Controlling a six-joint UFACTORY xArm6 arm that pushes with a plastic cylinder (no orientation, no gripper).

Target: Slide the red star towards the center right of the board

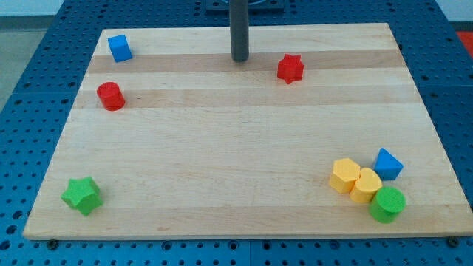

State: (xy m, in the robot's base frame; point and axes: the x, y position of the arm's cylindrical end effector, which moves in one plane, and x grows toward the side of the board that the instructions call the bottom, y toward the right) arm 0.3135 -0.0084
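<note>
The red star (290, 68) lies near the view's top, a little right of the middle of the wooden board (236, 140). My tip (239, 59) rests on the board to the star's left, a clear gap apart from it and slightly higher in the view. The rod rises straight up out of the view's top.
A blue cube (120, 48) sits at the top left, a red cylinder (111, 96) below it. A green star (81, 195) lies at the bottom left. At the bottom right cluster a yellow hexagon (344, 176), a yellow heart (366, 185), a blue triangle (388, 164) and a green cylinder (387, 204).
</note>
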